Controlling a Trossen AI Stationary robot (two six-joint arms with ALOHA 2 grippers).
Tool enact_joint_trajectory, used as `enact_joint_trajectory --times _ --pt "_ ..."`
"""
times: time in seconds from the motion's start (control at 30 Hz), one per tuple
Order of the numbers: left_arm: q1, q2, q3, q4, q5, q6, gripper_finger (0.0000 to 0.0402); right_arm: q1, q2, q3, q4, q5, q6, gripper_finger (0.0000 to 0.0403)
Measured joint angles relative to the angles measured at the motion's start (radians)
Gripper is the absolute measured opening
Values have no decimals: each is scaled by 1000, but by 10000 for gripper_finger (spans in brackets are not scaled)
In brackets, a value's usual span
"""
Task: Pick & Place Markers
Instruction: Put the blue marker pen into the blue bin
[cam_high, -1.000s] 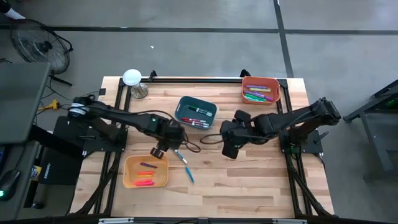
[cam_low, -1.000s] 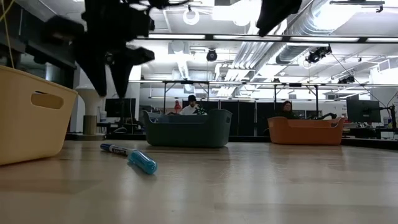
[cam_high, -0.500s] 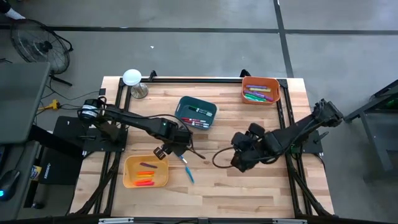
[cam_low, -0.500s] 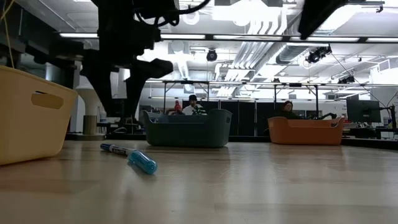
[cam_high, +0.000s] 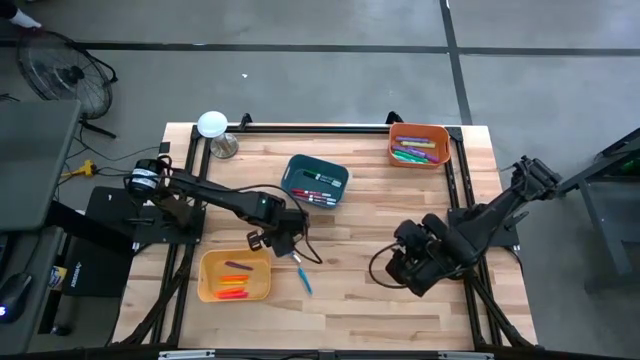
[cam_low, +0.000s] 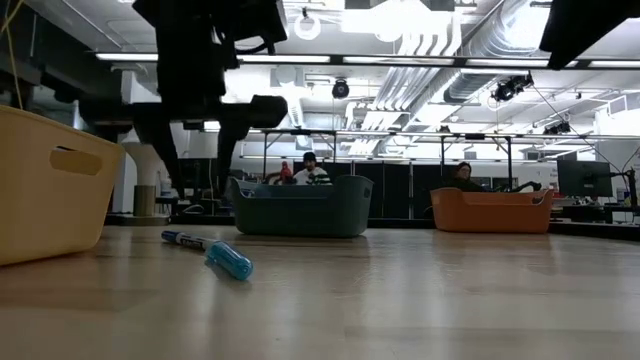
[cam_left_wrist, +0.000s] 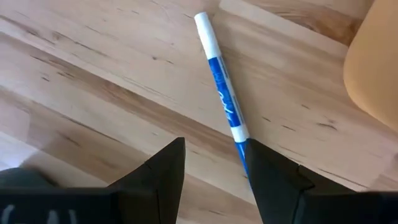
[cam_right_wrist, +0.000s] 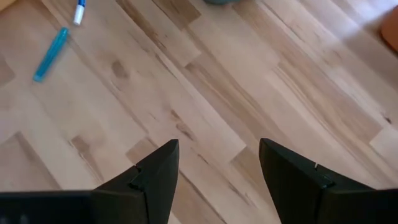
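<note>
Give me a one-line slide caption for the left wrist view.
Left gripper open above the wooden table, poised over a blue-and-white marker lying beside the yellow bin.

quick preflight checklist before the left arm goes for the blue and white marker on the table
1. Left gripper open: ok, fingers spread with nothing between them.
2. Lined up over the blue and white marker: not ok, one end of the marker runs under one finger instead of the gap.
3. Marker free on the table: ok, only the light blue marker lies near it.
4. Yellow bin reachable: ok, it sits beside the left gripper.
5. Right gripper out of the way: ok, open and empty over bare wood.
</note>
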Motion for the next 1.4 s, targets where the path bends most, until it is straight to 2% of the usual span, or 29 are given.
enact_joint_trajectory --times 0.5,0.8,1.17,1.27,1.4 --pt "79 23 -31 18 93 -7 162 18 -1 0 4 9 37 211" --pt "76 126 -29 2 81 -34 162 18 -1 0 17 9 39 211" --pt "77 150 -30 25 76 -44 162 18 0 0 19 9 39 211" --pt "77 156 -31 31 80 -74 148 18 0 1 19 9 39 211" --pt "77 176 -28 39 81 -87 104 18 0 1 19 11 46 211"
